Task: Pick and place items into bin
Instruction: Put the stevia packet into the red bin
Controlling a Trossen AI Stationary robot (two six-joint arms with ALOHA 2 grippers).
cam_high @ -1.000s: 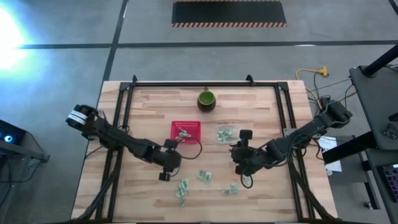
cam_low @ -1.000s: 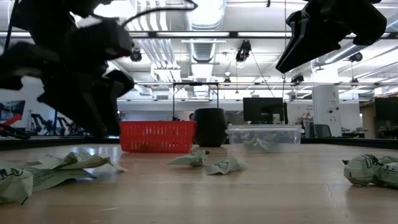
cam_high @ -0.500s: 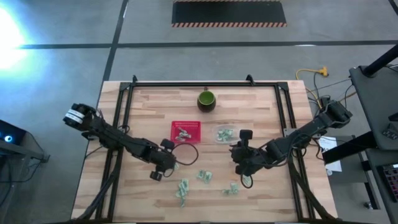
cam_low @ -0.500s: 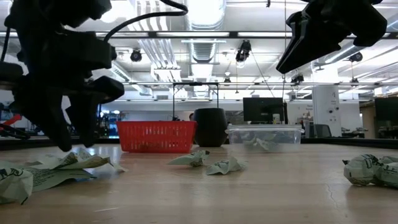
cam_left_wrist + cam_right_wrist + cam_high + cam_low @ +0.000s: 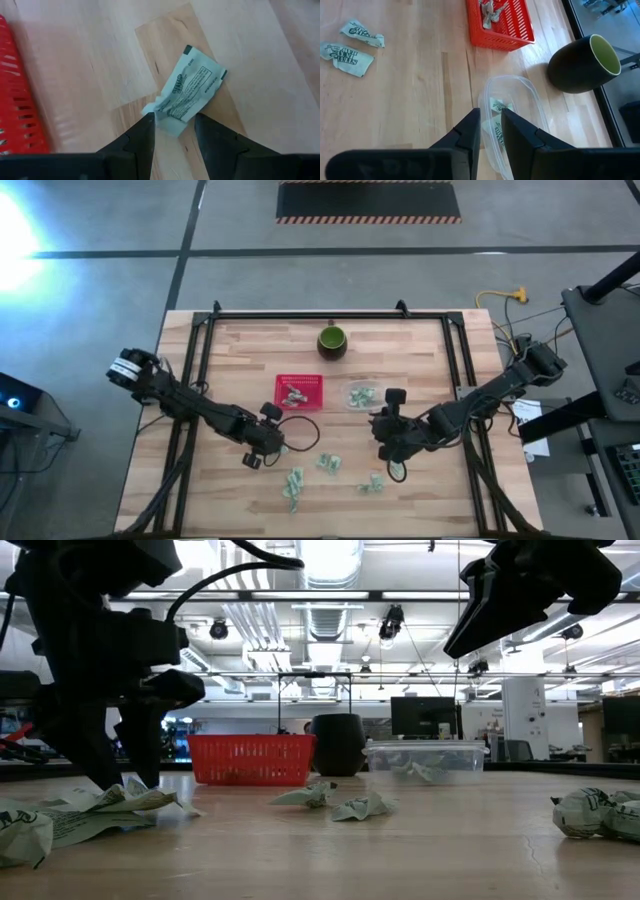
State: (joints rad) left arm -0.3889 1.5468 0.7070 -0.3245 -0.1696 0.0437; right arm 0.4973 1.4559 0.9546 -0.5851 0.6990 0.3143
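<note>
Left tool (image 5: 172, 131) over one wrapped piece (image 5: 187, 92)
Its fingers stand apart (empty), the piece lying flat on the surface (image 5: 260, 60) between their tips.

On the desk (image 5: 420, 355), the cup (image 5: 332, 340) sits behind the basket (image 5: 299, 391) and tub (image 5: 361, 395); both hold items, apparently. Loose items (image 5: 329, 464) lie in front.

Left gripper (image 5: 172, 131) lowered to the tabletop, near the table's front, fingers (image 5: 140, 138) parted and pointing down. Left arm (image 5: 190, 403) stretched in from the left edge. Right gripper (image 5: 487, 131) raised above the table, fingers narrowly apart, right arm (image 5: 470, 408) bent inward.
</note>
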